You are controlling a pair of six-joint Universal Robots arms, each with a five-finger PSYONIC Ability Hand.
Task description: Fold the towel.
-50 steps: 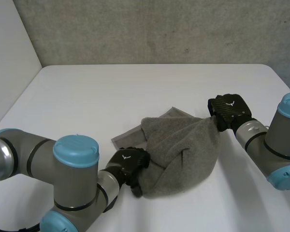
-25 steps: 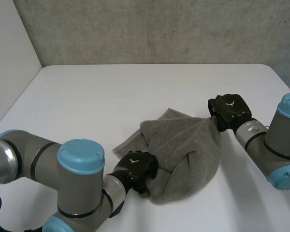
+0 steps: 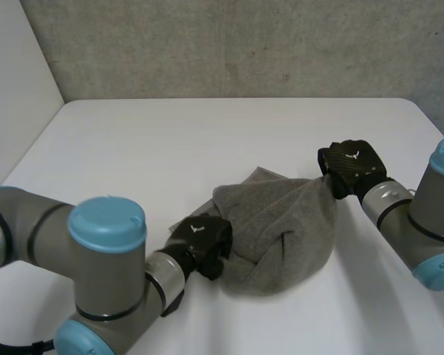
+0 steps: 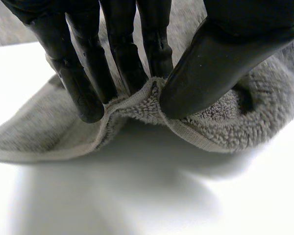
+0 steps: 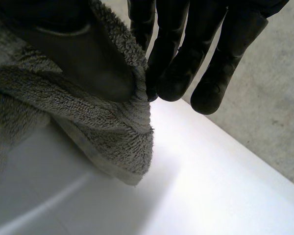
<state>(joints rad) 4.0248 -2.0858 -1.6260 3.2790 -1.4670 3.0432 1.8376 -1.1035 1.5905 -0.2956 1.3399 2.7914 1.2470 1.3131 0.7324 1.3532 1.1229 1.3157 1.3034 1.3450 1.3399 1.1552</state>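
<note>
A grey towel (image 3: 281,225) lies bunched in a mound at the middle of the white table (image 3: 207,140). My left hand (image 3: 201,240) is at the towel's near left edge. In the left wrist view its fingers (image 4: 122,54) and thumb (image 4: 215,63) pinch the hemmed edge of the towel (image 4: 137,105) just above the table. My right hand (image 3: 349,166) is at the towel's far right corner. In the right wrist view its thumb (image 5: 83,54) and fingers (image 5: 179,63) pinch that corner of the towel (image 5: 117,132), which is lifted off the table.
A grey wall (image 3: 237,44) runs behind the table's far edge. A flat layer of the towel (image 3: 263,176) pokes out at the back of the mound. Bare tabletop lies on every side of the towel.
My left hand has shifted up along the towel's left edge and its fingers have closed on the hem. The towel mound has drawn in slightly. The right hand has hardly moved.
</note>
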